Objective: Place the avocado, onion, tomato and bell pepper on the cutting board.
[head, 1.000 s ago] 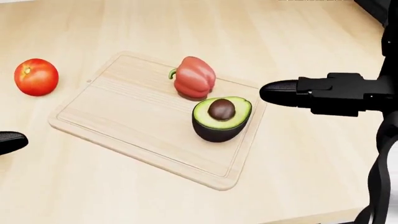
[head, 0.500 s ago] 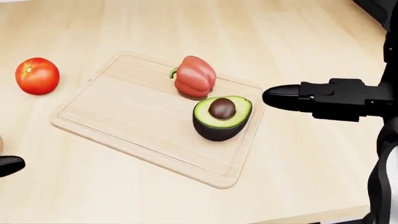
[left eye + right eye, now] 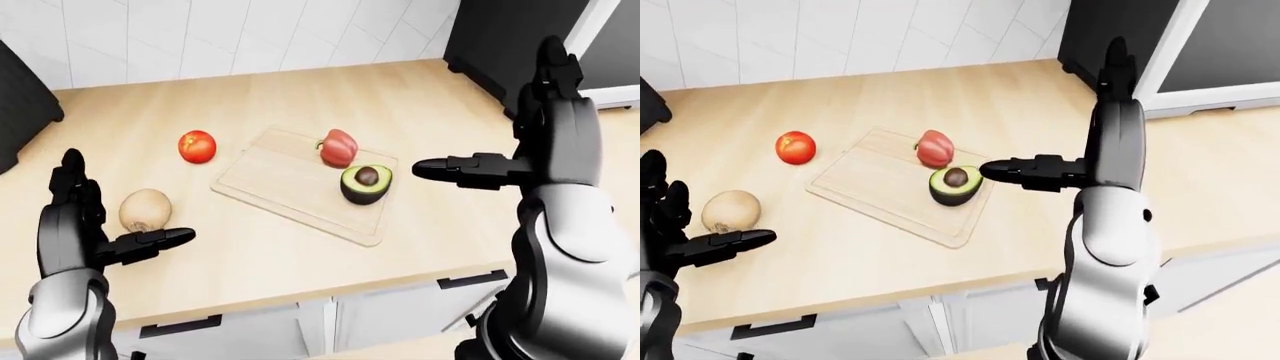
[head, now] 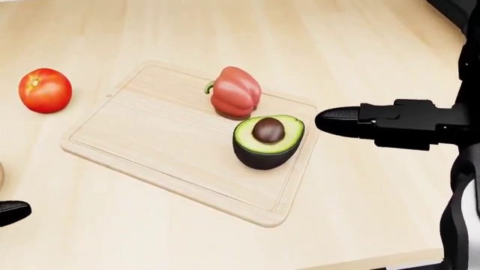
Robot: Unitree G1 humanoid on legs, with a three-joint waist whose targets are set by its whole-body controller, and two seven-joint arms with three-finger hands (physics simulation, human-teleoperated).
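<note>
A wooden cutting board (image 4: 142, 135) lies on the light counter. On its right part stand a red bell pepper (image 4: 236, 93) and a halved avocado (image 4: 267, 142), pit up. The tomato (image 4: 45, 90) rests on the counter left of the board. In the left-eye view a brown onion (image 3: 145, 209) lies further left and lower. My left hand (image 3: 120, 219) is open, fingers spread just left of and below the onion, not closed on it. Right of the avocado my right hand (image 3: 495, 120) hovers open and holds nothing, its thumb (image 4: 337, 121) pointing at the avocado.
A black appliance (image 3: 490, 37) stands at the counter's top right and a dark object (image 3: 25, 105) at its left end. A tiled wall (image 3: 200, 30) runs along the top. The counter's near edge (image 3: 300, 289) has drawers below it.
In the head view my left fingertip has sunk lower along the left edge. The right hand has stayed almost still beside the avocado. The vegetables have not moved.
</note>
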